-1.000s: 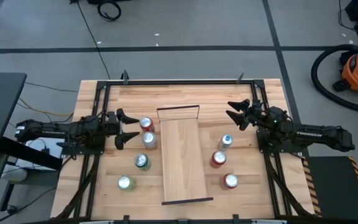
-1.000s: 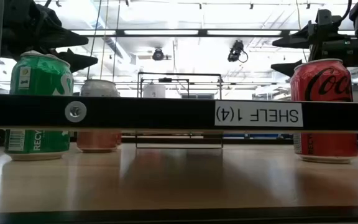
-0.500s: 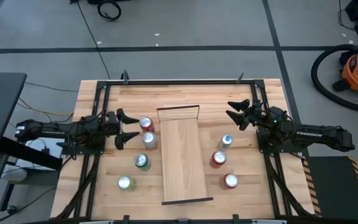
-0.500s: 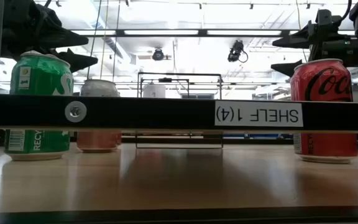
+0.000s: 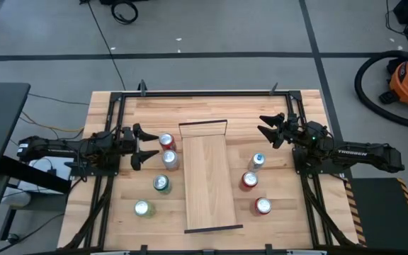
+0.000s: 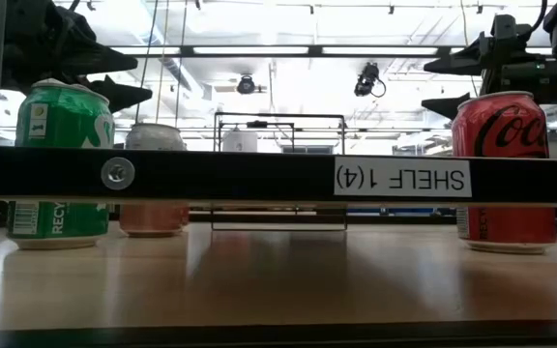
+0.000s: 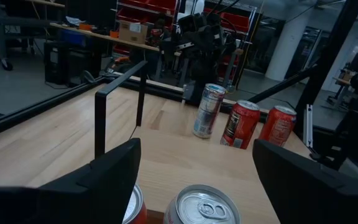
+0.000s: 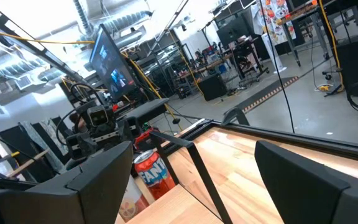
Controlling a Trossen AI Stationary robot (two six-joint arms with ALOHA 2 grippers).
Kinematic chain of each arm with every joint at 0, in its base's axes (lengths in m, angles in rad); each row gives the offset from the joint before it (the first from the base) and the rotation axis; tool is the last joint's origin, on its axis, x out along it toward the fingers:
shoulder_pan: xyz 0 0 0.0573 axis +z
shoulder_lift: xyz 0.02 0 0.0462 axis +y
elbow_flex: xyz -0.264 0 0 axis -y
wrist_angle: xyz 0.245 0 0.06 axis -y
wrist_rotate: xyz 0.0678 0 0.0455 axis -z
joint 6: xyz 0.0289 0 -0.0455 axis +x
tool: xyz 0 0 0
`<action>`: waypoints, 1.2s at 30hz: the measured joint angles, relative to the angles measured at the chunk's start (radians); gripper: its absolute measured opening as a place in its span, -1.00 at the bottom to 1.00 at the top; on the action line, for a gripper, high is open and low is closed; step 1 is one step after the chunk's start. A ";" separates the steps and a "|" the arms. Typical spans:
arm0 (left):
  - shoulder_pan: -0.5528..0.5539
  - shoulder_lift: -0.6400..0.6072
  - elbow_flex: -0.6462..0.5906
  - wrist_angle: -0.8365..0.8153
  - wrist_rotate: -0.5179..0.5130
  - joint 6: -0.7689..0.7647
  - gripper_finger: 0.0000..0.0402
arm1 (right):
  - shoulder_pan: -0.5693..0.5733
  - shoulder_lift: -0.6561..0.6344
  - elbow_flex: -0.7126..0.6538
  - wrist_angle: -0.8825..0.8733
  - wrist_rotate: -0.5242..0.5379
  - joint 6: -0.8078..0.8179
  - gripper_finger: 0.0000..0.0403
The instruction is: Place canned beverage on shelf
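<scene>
The shelf [image 5: 207, 180], a long pale board, lies at the table's middle with a black wire rail at its far end [image 5: 202, 126] and at its near end [image 5: 213, 229]. Several cans stand upright on their bases on the tabletop to its left, among them a red-topped can [image 5: 166, 141] and a silver can [image 5: 170, 159]. To its right stand a slim blue-topped can [image 5: 258, 161] and two red cans [image 5: 249, 180]. My left gripper [image 5: 144, 146] hovers open just left of the red-topped and silver cans. My right gripper [image 5: 269, 131] hovers open, right of the shelf's far end.
A black frame [image 5: 204, 93] runs round the tabletop. In the low view a black bar with a label [image 6: 401, 178] crosses in front of a green can [image 6: 59, 164] and a red can [image 6: 506, 169]. The shelf's top is bare wood.
</scene>
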 joint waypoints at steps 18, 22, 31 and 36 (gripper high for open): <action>0.001 0.000 0.000 0.489 -0.143 0.160 0.59 | 0.000 0.000 0.000 0.000 0.000 0.000 0.73; 0.001 0.000 0.000 0.522 -0.143 -0.063 0.59 | 0.000 0.000 0.000 0.000 0.000 0.000 0.73; 0.001 0.000 0.000 0.579 -0.149 -0.333 0.59 | 0.000 0.000 0.000 0.098 0.027 0.121 0.73; 0.001 0.000 0.000 0.656 -0.150 -0.309 0.59 | 0.000 0.009 0.000 0.169 0.022 0.150 0.73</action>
